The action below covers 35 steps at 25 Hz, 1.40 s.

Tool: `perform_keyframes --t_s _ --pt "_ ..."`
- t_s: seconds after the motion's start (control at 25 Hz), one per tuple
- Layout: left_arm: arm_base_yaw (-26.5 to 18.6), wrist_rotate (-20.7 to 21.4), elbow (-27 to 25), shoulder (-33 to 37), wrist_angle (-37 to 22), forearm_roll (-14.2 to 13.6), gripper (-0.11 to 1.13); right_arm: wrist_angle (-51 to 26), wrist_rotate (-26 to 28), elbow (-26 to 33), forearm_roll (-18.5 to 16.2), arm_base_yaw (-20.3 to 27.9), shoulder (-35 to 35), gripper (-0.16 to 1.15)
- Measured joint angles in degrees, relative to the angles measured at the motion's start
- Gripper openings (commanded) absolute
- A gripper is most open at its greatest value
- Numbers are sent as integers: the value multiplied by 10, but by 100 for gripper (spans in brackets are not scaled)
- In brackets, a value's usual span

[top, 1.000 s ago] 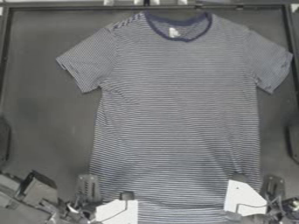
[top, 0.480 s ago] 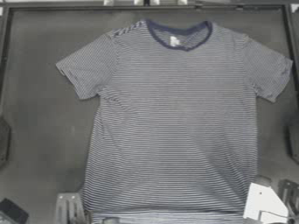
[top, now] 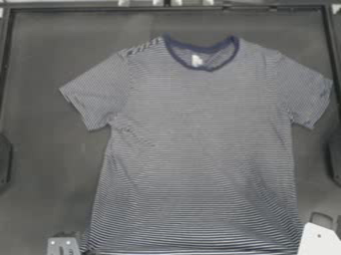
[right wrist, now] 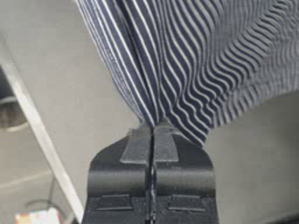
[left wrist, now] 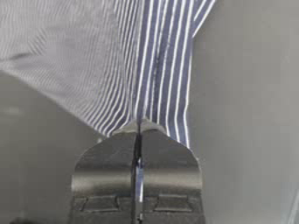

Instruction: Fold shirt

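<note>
Both arms have drawn back toward six o'clock, dragging the soft navy-and-white striped short-sleeved T-shirt (top: 200, 144) that way across the dark table (top: 40, 164); it lies flat, collar at twelve. The left gripper (left wrist: 139, 127) pinches the hem's seven-o'clock corner; the right gripper (right wrist: 153, 127) clamps its five-o'clock corner.

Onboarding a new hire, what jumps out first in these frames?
The striped shirt lies flat across most of the dark table, navy collar at the top of the overhead view. Each wrist view shows a hand shut on its fabric: left hand, right hand.
</note>
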<state>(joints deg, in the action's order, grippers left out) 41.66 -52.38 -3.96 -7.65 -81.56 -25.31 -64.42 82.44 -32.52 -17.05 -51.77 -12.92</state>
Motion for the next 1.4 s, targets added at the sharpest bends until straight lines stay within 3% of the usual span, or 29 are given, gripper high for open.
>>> perform_keyframes --t_s 0.2,0.36,0.48,0.68,1.16,1.4 --pt "-8 32 18 0 -60 -24 6 -57 -8 4 -19 0 -43 7" --pt "-36 75 18 3 -72 -32 6 -102 -25 -2 -41 19 -107 7" --pt "-71 129 11 27 -73 -39 6 -120 -61 -25 -44 49 -164 7" --pt "-133 178 -21 68 -72 -54 6 -127 -142 -57 -45 127 -228 7" --pt "-303 221 -154 183 41 -56 6 -113 -302 -92 -54 318 -294 7" --pt "-383 265 -171 186 87 -54 6 -91 -347 -106 -55 400 -302 7"
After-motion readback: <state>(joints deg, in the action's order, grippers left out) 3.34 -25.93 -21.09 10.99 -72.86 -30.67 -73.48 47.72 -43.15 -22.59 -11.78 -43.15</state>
